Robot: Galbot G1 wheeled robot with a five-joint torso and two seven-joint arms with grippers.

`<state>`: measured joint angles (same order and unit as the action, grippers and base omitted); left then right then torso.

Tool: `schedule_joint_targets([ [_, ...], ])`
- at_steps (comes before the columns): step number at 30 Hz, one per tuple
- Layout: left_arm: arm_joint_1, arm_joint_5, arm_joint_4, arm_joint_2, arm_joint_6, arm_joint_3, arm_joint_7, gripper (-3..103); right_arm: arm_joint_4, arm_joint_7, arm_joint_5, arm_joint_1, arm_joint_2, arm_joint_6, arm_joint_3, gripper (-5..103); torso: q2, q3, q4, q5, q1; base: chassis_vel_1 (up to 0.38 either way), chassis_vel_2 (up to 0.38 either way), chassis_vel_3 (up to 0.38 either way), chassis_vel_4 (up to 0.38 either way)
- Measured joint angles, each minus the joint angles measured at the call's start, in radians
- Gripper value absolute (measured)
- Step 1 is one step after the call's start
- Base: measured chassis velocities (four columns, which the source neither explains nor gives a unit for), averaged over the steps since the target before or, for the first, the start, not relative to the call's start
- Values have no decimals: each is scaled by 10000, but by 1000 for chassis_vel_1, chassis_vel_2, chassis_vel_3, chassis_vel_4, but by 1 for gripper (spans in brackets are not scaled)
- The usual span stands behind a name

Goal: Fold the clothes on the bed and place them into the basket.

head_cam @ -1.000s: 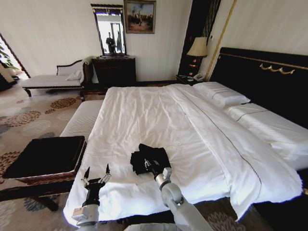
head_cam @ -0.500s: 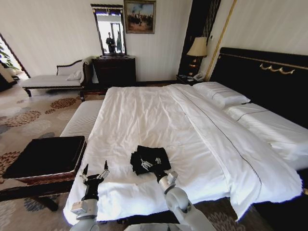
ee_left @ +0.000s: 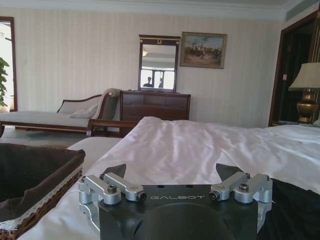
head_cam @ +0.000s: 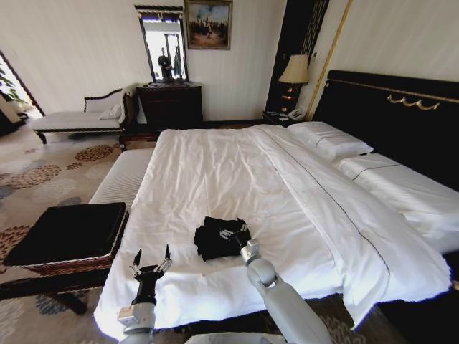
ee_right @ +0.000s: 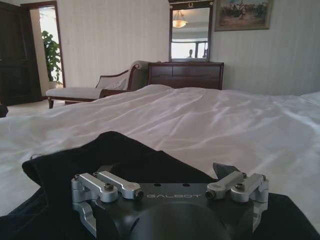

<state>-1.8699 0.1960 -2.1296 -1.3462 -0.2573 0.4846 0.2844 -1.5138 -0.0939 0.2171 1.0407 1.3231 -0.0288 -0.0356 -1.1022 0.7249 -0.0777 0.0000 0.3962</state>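
Both claws moved: right claw (head_cam: 234, 234), jaws apart, advanced onto the T-shirt (head_cam: 215, 236); left claw (head_cam: 152, 264), spread, shifted slightly right.

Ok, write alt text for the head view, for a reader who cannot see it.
A folded black T-shirt lies near the foot of a white bed, with the right claw resting on it. The left claw hovers open over the bed's corner, beside a brown wicker basket on a bench.

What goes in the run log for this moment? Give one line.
shirt: folded on bed | right end effector: open, on shirt | left end effector: open, over bed edge | basket: no shirt in it
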Motion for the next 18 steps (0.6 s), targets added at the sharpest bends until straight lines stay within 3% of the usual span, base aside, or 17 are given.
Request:
schedule_joint_targets([
  [11,210,113,289,109,24,-174,-6,100,-614,82,-683,216,-44,-153,-575,100,0,-1,0,0,0,0,0,0,0],
  [14,438,116,365,136,173,-335,-7,100,-1020,20,-416,449,-157,-160,-276,100,0,-1,1,3,-1,0,0,0,0],
  [17,1198,435,752,387,552,-860,-38,100,-2508,-329,1508,1258,-571,83,797,100,0,0,-5,0,0,0,0,0,0],
  [18,1198,435,752,387,552,-860,-38,100,-2508,-329,1508,1258,-571,83,797,100,0,0,-5,0,0,0,0,0,0],
])
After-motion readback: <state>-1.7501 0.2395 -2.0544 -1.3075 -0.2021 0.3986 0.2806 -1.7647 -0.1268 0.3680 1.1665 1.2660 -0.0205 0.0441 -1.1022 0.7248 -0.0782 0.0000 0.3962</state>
